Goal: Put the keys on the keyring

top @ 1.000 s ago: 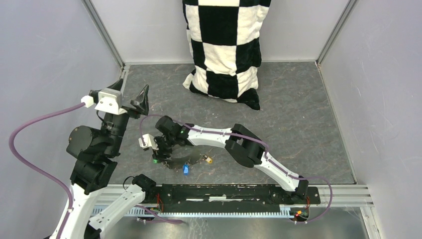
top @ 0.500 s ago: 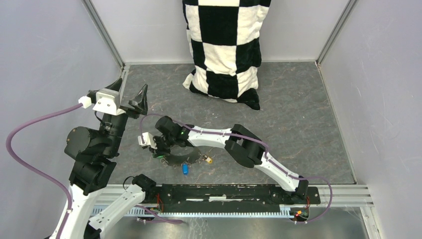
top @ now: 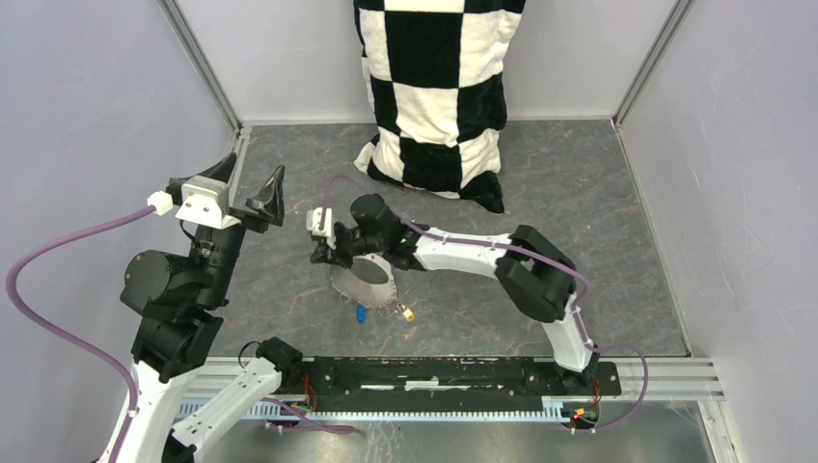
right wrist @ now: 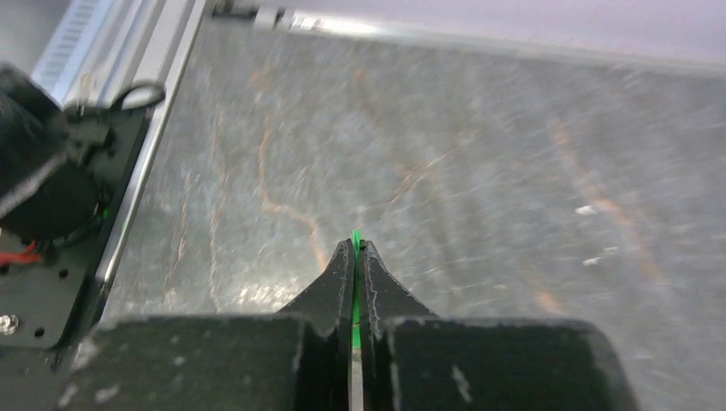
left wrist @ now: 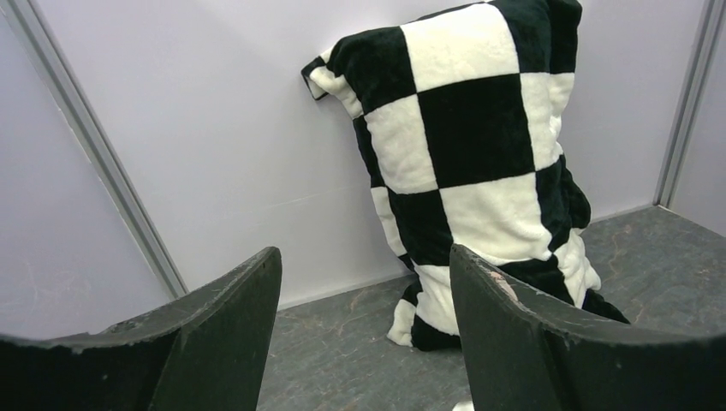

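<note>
- Right hand point(right wrist: 354, 250) is clenched on the green key point(right wrist: 355, 234), which shows only as an edge-on sliver running along the fingers.
- Keyring point(top: 365, 280) sits just beside that hand, on its near-right side, with the blue key point(top: 360, 313) and yellow key point(top: 409, 313) hanging at its near end.
- Right arm reaches low across to the left. Left hand point(top: 253, 183) is released, raised and well apart, so the threading likely falls to the right.
</note>
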Controlling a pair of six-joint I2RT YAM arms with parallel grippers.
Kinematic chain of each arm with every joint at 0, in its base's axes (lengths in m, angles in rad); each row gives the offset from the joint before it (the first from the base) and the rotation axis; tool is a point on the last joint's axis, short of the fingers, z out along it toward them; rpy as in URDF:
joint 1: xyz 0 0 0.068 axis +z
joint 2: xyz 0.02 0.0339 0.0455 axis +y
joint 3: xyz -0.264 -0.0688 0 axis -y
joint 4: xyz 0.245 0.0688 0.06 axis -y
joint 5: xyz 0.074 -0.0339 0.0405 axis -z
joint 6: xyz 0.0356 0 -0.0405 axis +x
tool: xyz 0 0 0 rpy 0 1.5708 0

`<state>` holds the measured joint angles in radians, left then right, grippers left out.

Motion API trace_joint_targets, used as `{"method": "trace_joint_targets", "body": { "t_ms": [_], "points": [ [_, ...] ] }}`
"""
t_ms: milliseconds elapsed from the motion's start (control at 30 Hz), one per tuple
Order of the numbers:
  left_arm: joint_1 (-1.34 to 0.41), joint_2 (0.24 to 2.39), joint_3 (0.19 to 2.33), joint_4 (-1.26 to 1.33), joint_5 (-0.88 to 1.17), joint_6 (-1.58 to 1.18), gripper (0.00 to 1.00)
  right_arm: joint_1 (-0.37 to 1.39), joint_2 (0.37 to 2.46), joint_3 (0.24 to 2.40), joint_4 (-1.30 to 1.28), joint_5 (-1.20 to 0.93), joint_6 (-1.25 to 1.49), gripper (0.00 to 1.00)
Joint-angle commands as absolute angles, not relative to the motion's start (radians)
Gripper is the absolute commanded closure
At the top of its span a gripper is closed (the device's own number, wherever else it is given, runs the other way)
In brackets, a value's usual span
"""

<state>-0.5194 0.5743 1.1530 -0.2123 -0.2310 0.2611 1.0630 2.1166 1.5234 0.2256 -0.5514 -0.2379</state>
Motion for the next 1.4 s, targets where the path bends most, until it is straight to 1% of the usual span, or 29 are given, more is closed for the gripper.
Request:
{"method": "trace_joint_targets", "body": {
  "t_ms": [0,167,333,467,733,867,1033,1200,1367],
  "points": [
    [-0.522,0.567,1.177,-0.198,-0.215,0.252,0.23,1.054,1.94,1.44,0.474,-0.493,-0.163,1.0],
    [-0.522,0.557,1.177,-0.229,-0.197,0.245,0.29,1.05,1.813,1.333,0.579,-0.433,-0.128,1.0],
    [-0.522,0.546,1.168,-0.266,-0.184,0.247,0.37,1.05,1.709,1.278,0.641,-0.36,-0.109,1.0],
    [-0.522,0.534,1.154,-0.31,-0.159,0.272,0.41,1.06,1.63,1.239,0.674,-0.276,-0.105,1.0],
    [-0.522,0.541,1.131,-0.542,0.075,0.297,0.44,1.131,1.518,1.26,0.574,-0.047,-0.182,1.0],
    [-0.522,0.528,1.111,-0.576,0.146,0.286,0.45,1.158,1.465,1.248,0.562,0.041,-0.205,1.0],
    [-0.522,0.522,1.104,-0.604,0.196,0.289,0.47,1.18,1.421,1.239,0.565,0.067,-0.219,1.0],
    [-0.522,0.501,1.088,-0.623,0.273,0.295,0.46,1.202,1.395,1.242,0.551,0.083,-0.242,1.0],
    [-0.522,0.508,1.063,-0.645,0.328,0.316,0.37,1.221,1.375,1.249,0.538,0.077,-0.252,1.0]
  ]
}}
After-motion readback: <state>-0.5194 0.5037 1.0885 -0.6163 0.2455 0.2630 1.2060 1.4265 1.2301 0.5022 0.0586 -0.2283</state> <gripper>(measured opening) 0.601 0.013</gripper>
